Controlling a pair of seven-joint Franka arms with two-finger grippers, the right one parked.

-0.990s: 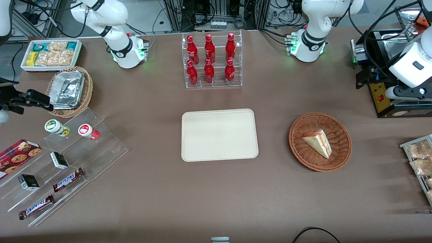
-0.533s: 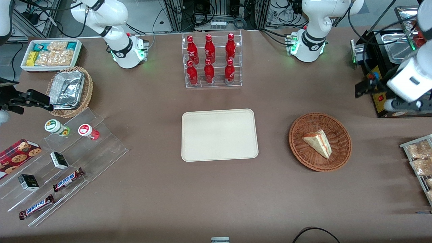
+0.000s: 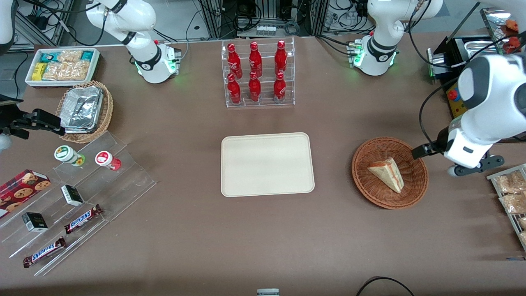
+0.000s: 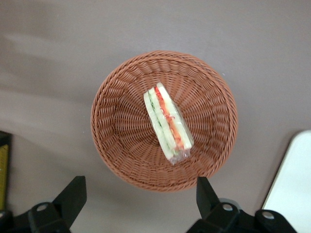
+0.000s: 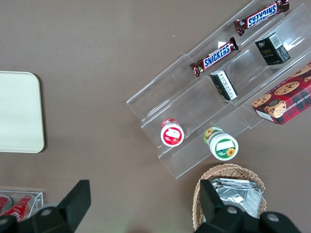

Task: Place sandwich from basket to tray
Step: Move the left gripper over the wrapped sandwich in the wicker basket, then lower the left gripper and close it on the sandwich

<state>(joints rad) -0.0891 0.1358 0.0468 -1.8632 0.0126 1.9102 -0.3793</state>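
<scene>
The pale triangular sandwich wedge (image 3: 386, 174) (image 4: 167, 122) lies in the round reddish-brown wicker basket (image 3: 415, 193) (image 4: 112, 145), at three o'clock from the flat cream rectangular tray (image 3: 267, 164) (image 4: 294, 189); the black two-finger gripper (image 4: 138, 196) hovers above the basket's rim, jaws spread wide, holding nothing.

Even, bright overhead light; soft faint shadows on the surface (image 3: 185, 230). Glare on foil trays (image 3: 82, 107). End effector (image 4: 141, 206) open above the basket (image 4: 112, 145), fingers dark, slightly soft.
</scene>
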